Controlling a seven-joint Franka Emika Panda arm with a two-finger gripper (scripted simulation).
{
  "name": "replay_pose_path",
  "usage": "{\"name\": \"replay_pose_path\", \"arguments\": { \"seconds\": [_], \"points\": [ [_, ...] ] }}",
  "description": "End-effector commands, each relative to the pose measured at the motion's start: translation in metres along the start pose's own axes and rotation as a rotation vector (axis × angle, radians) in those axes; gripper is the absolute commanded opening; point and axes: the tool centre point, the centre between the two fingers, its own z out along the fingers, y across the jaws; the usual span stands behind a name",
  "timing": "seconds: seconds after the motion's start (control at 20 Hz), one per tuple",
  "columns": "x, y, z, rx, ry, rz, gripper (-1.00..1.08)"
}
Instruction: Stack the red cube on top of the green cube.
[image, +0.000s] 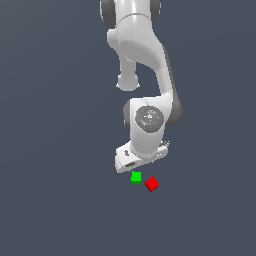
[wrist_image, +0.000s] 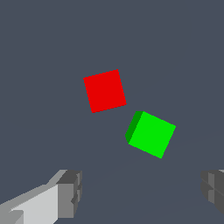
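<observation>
Looming over everything from where I stand is the white Panda arm (image: 145, 55), folding down from the top of the exterior view through a thick elbow to a round wrist joint, then ending in a tilted hand block just above the two cubes. Beneath it spreads a flat, dark grey-blue floor (image: 55, 210), plain all the way across. The gripper (wrist_image: 140, 194) comes next in size: the wrist view shows its two grey fingertips (wrist_image: 70, 192) spread wide apart, one at each side of that picture, with nothing between them but bare floor, so it holds nothing. Both cubes lie on the floor ahead of the fingers, neither one between them. The green cube (image: 136, 177) sits almost directly under the hand block in the exterior view, turned at a slight angle. The red cube (image: 152, 184) rests just beside it, toward the exterior view's right and a touch nearer the camera, also skewed. Seen through the wrist view, red cube (wrist_image: 105, 91) and green cube (wrist_image: 151, 134) have corners close together, a thin strip of floor between them, so they are apart and unstacked.
</observation>
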Motion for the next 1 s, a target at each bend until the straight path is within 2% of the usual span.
{"name": "replay_pose_path", "arguments": {
  "seconds": [0.0,0.45,0.95],
  "points": [
    [0.013,-0.004,0.005,-0.002,0.002,-0.046,1.00],
    [0.051,-0.018,0.020,-0.007,0.007,-0.177,1.00],
    [0.068,-0.027,0.027,-0.009,0.009,-0.239,1.00]
  ]
}}
